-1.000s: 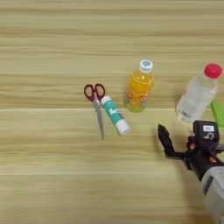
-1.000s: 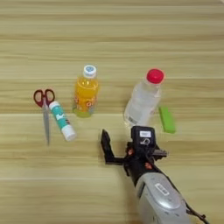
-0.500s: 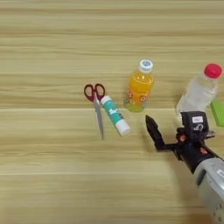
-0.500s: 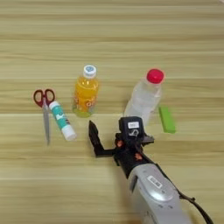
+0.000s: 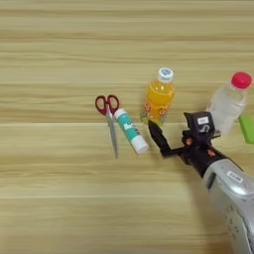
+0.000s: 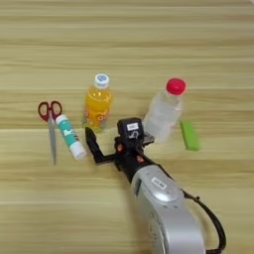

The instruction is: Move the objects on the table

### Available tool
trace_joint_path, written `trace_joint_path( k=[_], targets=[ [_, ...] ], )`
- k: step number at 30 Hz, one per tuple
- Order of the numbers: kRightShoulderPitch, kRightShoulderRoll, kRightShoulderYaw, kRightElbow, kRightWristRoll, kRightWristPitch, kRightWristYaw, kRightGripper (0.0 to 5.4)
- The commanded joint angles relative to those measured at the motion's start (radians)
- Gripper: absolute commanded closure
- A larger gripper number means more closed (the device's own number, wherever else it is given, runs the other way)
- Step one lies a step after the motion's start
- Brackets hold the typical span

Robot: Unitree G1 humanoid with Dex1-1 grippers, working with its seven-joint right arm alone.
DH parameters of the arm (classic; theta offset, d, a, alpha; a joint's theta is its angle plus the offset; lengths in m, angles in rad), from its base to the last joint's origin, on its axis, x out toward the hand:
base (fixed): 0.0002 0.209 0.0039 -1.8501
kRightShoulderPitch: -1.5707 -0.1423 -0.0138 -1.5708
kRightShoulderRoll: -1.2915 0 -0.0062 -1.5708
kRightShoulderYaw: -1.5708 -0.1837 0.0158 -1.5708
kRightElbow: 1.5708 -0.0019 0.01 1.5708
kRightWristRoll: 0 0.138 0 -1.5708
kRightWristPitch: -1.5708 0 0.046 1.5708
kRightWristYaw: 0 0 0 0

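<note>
The teal-and-white glue stick [image 5: 131, 137] lies flat on the table [image 5: 59, 198], its white cap toward me. The orange drink bottle [image 5: 159, 96] with a white cap stands just behind and to its right. Farther right stands the clear bottle [image 5: 227, 103] with a red cap. My right gripper [image 6: 110, 140] hangs low in front of the orange bottle, open and empty. Its left finger [image 6: 92, 144] is a little to the right of the glue stick's cap end, not touching it. The silver forearm [image 6: 163, 208] comes in from the bottom right.
Red-handled scissors [image 5: 108, 121] lie just left of the glue stick, blades pointing toward me. A small green block [image 6: 189, 135] lies right of the clear bottle.
My gripper has moved left, from in front of the clear bottle to in front of the orange bottle, close to the glue stick. The objects have not moved.
</note>
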State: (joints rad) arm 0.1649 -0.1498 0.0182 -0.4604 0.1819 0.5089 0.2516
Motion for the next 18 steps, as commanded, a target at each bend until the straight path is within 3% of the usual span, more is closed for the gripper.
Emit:
trace_joint_path(
  k=[1, 18],
  targets=[
    [-0.112, 0.0, 0.0, 0.058, -0.004, -0.076, 0.008, 0.03],
    [-0.308, 0.024, -0.007, 0.35, -0.019, -0.154, 0.009, 0.03]
  ],
)
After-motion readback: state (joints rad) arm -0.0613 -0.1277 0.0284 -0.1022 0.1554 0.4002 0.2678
